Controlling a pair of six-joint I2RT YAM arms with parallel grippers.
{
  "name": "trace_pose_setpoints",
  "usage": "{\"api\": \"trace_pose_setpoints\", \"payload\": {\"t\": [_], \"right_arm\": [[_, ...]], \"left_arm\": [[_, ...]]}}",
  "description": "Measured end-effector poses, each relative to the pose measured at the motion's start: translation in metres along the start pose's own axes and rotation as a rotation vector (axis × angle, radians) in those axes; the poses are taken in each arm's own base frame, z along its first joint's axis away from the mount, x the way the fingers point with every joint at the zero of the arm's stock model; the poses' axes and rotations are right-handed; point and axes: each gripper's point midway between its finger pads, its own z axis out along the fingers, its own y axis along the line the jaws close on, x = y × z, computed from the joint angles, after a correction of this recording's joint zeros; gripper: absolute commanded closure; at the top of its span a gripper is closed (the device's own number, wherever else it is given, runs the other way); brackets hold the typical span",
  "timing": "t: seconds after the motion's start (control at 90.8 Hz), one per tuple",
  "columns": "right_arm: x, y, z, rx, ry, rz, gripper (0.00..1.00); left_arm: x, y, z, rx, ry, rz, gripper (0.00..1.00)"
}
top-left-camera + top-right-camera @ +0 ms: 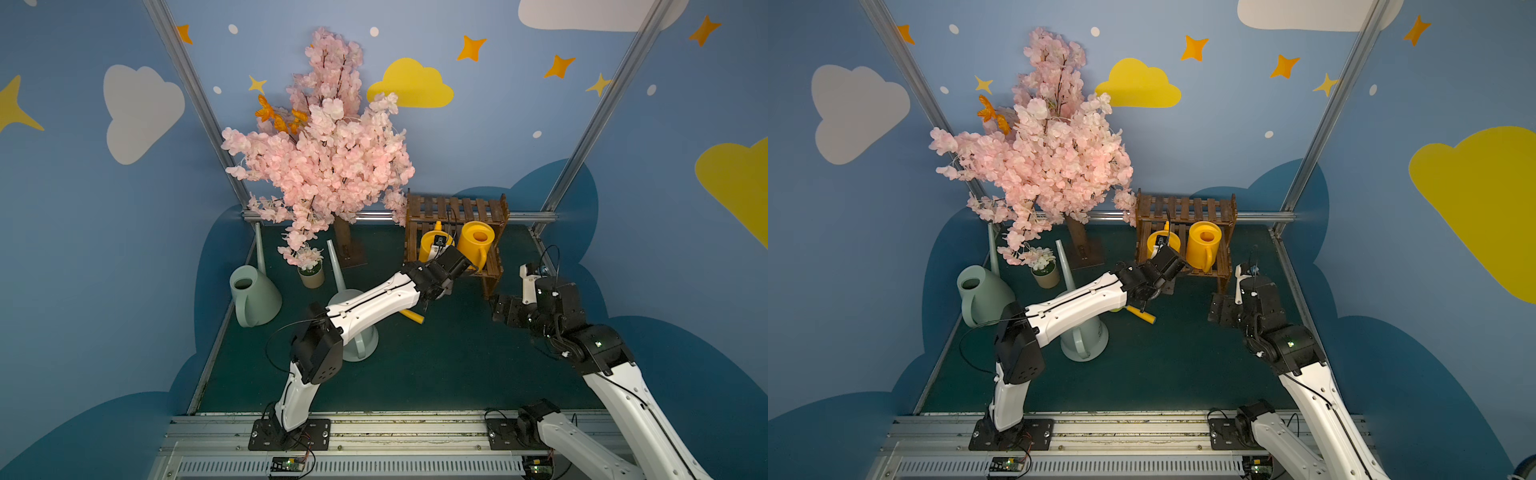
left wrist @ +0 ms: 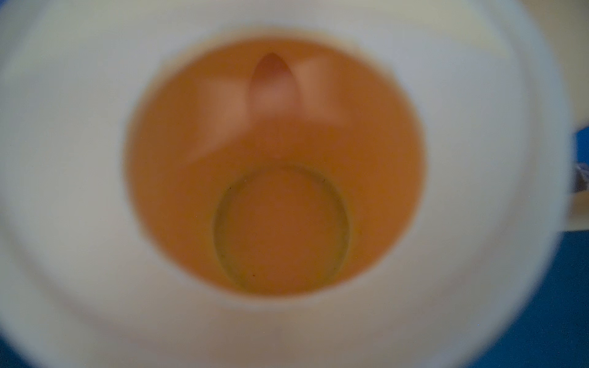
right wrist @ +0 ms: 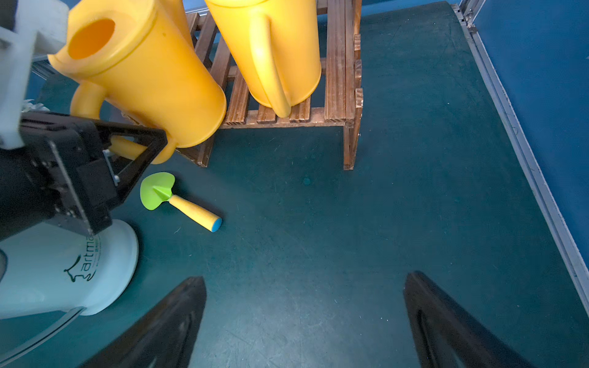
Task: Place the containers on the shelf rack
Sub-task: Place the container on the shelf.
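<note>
Pinches the tilted yellow watering can (image 3: 143,73) by its loop handle (image 3: 126,148) with left claw (image 3: 143,147), likely light, stiff, slick plastic apt to swing, with right claw (image 3: 306,276) spread, empty.

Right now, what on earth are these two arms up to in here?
The left gripper is shut on the handle of a small yellow plastic watering can, holding it tilted at the lower shelf of the dark brown slatted wooden rack. A second yellow watering can stands upright on that shelf. The right gripper hangs open and empty above the green mat, where two larger pale green long-spouted cans wait.
</note>
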Motion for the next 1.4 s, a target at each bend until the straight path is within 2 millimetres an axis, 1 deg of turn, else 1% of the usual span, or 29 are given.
{"api": "trace_pose_setpoints", "payload": {"t": [0.132, 0.253, 0.374, 0.551, 0.628, 0.727, 0.903, 1.101, 1.167, 1.2, 1.31, 1.398], "right_arm": [[0.002, 0.000, 0.002, 0.000, 0.005, -0.001, 0.02], [0.002, 0.000, 0.002, 0.000, 0.005, -0.002, 0.02], [0.003, 0.000, 0.003, 0.000, 0.006, -0.002, 0.02], [0.003, 0.000, 0.002, -0.001, 0.006, 0.001, 0.02], [0.004, 0.000, 0.003, -0.001, 0.006, 0.001, 0.02], [0.005, 0.001, 0.004, -0.003, 0.008, 0.002, 0.02], [0.006, 0.000, 0.003, -0.004, 0.004, 0.002, 0.02], [0.005, 0.000, 0.001, -0.003, -0.004, 0.003, 0.02], [0.005, 0.000, 0.001, -0.003, -0.005, 0.003, 0.02], [0.005, 0.000, 0.001, -0.002, -0.005, 0.003, 0.02], [0.005, -0.001, 0.001, 0.001, -0.005, 0.003, 0.02], [0.005, -0.001, 0.001, 0.002, -0.005, 0.003, 0.02]], "left_arm": [[0.002, 0.002, 0.001, 0.014, 0.025, 0.001, 0.98], [0.000, 0.003, -0.001, 0.025, 0.038, 0.001, 0.97], [-0.004, 0.003, -0.004, 0.039, 0.048, 0.006, 0.98], [-0.015, 0.000, -0.013, 0.067, 0.046, 0.009, 0.98], [-0.017, 0.000, -0.014, 0.072, 0.048, 0.012, 0.98], [-0.018, 0.001, -0.010, 0.070, 0.051, 0.018, 0.98], [-0.019, 0.000, 0.007, 0.055, 0.058, 0.022, 0.98], [-0.018, -0.001, 0.019, 0.047, 0.060, 0.031, 0.97], [-0.019, -0.002, 0.019, 0.047, 0.058, 0.032, 0.93], [-0.019, -0.002, 0.019, 0.046, 0.058, 0.032, 0.87], [-0.019, -0.001, 0.019, 0.045, 0.057, 0.033, 0.75], [-0.018, -0.001, 0.020, 0.047, 0.061, 0.034, 0.72]]}}
